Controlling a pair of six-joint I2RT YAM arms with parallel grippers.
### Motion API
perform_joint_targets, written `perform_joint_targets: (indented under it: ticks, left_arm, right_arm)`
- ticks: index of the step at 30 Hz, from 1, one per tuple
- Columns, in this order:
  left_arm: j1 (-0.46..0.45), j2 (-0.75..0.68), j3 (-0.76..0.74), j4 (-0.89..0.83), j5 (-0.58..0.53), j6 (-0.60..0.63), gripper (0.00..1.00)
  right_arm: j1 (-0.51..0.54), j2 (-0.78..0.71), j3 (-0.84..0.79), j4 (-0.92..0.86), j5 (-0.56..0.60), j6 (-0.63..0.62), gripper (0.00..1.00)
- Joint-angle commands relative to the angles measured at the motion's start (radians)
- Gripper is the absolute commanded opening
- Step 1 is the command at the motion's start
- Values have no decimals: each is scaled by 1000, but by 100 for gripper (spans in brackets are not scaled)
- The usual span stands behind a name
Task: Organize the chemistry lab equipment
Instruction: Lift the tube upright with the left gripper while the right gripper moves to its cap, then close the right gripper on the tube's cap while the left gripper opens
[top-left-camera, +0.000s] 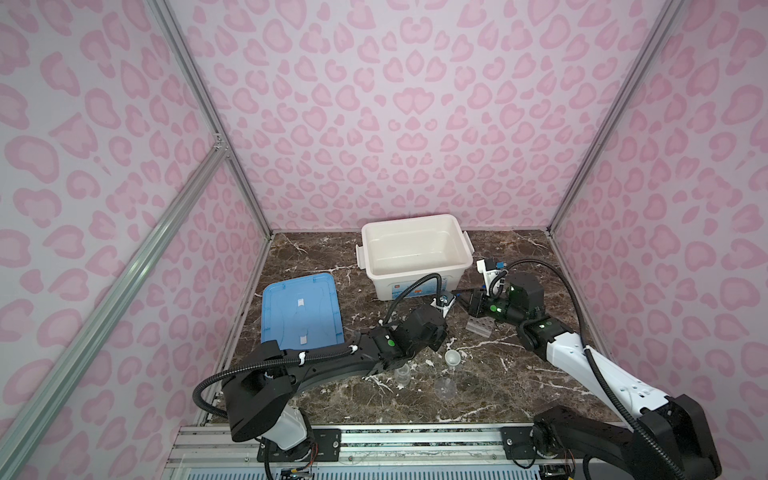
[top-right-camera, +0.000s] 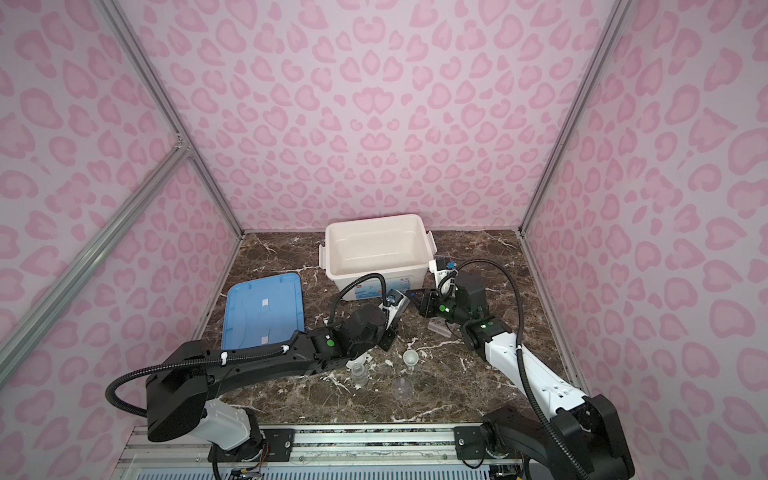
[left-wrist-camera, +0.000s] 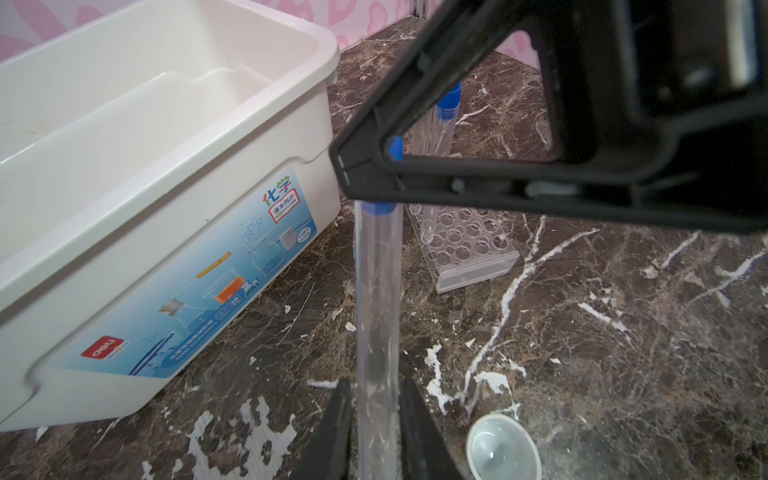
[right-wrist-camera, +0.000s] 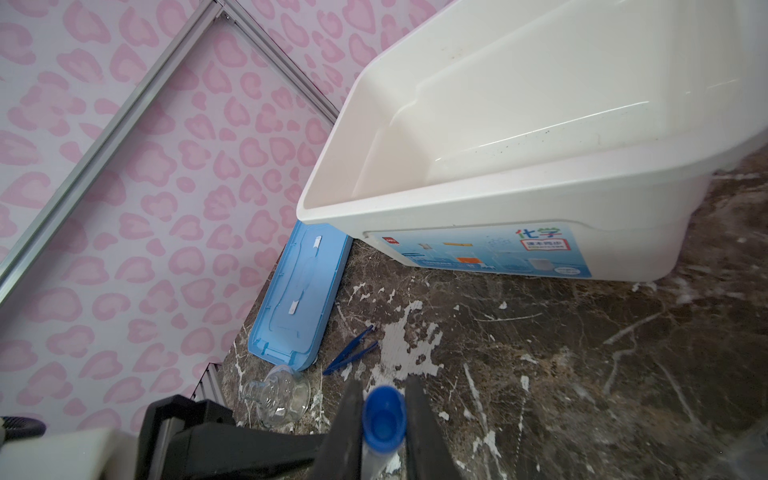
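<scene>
Handover step: left fingers (left-wrist-camera: 376, 392) grip the test tube (left-wrist-camera: 376, 291) at its bare end, right fingers (right-wrist-camera: 384, 388) clamped on its blue cap (right-wrist-camera: 384, 415), tube held above the surface (left-wrist-camera: 582, 332). Next I'd release left, then seat it upright in the rack (left-wrist-camera: 461, 245) beyond

Walls (top-left-camera: 395, 124) pink-spotted — tabletop (top-left-camera: 519, 386) white-veined brown marble; bin (top-left-camera: 411, 220) white, lid (top-left-camera: 291, 307) blue — test tube (left-wrist-camera: 378, 291) clear, cap (right-wrist-camera: 384, 415) blue.
</scene>
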Motion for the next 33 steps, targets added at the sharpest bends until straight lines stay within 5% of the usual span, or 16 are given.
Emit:
perform_joint_targets:
  ticks: [1, 5, 12, 16, 21, 33]
  left_arm:
    - [0, 9, 13, 37, 6, -10, 26]
    - [0, 9, 15, 39, -4, -18, 34]
    - [0, -2, -6, 43, -52, -38, 77]
    - [1, -15, -34, 32, -113, -59, 89]
    - [10, -24, -59, -22, -208, -117, 97]
    - [21, -6, -66, -62, -209, -171, 98]
  right_arm:
    - [0, -9, -9, 21, 6, -5, 15]
    - [0, -15, -11, 19, 8, -3, 14]
    - [1, -49, -10, -18, 80, -39, 12]
    - [4, -95, -6, -75, 163, -99, 11]
    - [33, -167, 5, -174, 345, -177, 11]
    - [171, -238, -22, -194, 724, -310, 11]
